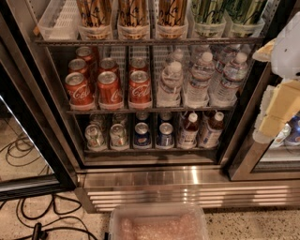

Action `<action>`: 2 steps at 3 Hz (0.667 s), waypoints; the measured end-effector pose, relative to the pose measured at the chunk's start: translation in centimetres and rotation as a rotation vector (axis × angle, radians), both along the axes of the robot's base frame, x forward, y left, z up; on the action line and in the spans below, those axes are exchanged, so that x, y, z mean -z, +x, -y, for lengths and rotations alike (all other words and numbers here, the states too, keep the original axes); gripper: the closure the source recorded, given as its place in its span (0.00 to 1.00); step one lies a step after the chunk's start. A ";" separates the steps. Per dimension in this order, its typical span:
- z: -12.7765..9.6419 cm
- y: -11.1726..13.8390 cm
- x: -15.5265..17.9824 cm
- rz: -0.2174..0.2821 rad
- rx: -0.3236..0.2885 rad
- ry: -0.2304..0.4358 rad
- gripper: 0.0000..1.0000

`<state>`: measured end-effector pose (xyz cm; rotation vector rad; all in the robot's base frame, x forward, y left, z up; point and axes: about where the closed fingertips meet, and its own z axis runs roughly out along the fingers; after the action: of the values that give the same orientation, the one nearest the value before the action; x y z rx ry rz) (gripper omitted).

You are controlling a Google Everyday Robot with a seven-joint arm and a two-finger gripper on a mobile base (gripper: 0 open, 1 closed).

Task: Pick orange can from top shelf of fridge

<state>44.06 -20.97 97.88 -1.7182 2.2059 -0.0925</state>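
Observation:
Three orange cans point(133, 14) stand side by side in clear lane trays on the top shelf point(150, 41), at the upper edge of the camera view; their tops are cut off. The fridge point(187, 180) is open, with its ribbed steel base below. My gripper point(277, 110), white and cream, hangs at the right edge of the view. It is in front of the fridge's right frame, lower than the top shelf and well to the right of the orange cans. It holds nothing that I can see.
Tall green cans point(208, 10) stand right of the orange ones, and an empty lane tray point(56, 21) is to their left. Red Coca-Cola cans point(110, 86) and water bottles point(201, 75) fill the middle rack. A plastic bin point(159, 222) and cables point(42, 213) lie on the floor.

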 end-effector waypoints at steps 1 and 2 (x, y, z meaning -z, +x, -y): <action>-2.1 0.6 -1.6 0.034 -0.082 0.015 0.00; -2.1 0.6 -1.7 0.037 -0.084 0.015 0.00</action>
<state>44.65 -18.89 99.59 -1.7840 2.0995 -0.0864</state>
